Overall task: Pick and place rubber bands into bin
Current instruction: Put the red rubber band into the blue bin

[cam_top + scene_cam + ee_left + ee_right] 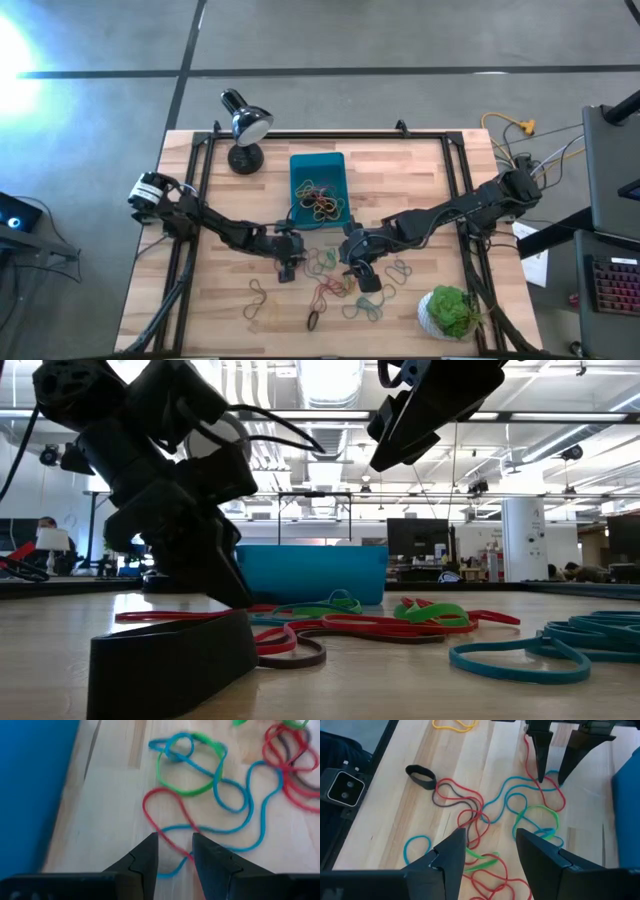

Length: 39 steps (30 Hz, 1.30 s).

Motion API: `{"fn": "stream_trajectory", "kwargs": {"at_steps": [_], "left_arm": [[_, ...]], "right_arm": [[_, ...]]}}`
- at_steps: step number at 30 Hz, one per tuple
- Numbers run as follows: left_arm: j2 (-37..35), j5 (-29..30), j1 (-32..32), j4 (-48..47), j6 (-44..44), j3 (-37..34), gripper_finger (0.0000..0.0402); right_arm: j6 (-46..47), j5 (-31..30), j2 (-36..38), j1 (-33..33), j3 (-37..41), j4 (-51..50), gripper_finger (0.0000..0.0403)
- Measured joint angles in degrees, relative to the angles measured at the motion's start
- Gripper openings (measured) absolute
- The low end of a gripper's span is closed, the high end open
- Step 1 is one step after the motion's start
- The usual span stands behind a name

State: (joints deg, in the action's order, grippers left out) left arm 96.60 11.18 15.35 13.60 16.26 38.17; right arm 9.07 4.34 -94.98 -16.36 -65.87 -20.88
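Note:
Rubber bands (330, 272) in red, green, blue, brown and yellow lie loose on the wooden table, near side of the teal bin (318, 165). The bin holds a tangle of bands (320, 203). My left gripper (288, 266) is low at the pile's left end, open narrowly, and a red strand (184, 851) runs between its fingers (150, 851). In the low view one finger (170, 660) reaches the table top. My right gripper (365, 272) hovers open above the pile's right part (490, 840), high over the table (430, 400). My left gripper points down onto the table with a red strand (172, 842) and a blue one between its fingertips. Whether the fingers touch a band, I cannot tell.
A black desk lamp (245, 130) stands left of the bin at the far edge. A green plant in a white pot (450, 310) sits at the near right corner. Black frame rails (200, 180) run along the table's sides. A black band (420, 776) and yellow bands (258, 295) lie nearer.

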Motion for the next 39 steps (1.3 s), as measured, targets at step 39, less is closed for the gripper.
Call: {"fn": "stream_trajectory", "kwargs": {"at_steps": [39], "left_arm": [[-8.7,-0.2,0.0,-2.9,-2.4,0.1,0.0]], "right_arm": [[0.0,0.1,0.0,0.0,0.5,0.1,0.0118]]}}
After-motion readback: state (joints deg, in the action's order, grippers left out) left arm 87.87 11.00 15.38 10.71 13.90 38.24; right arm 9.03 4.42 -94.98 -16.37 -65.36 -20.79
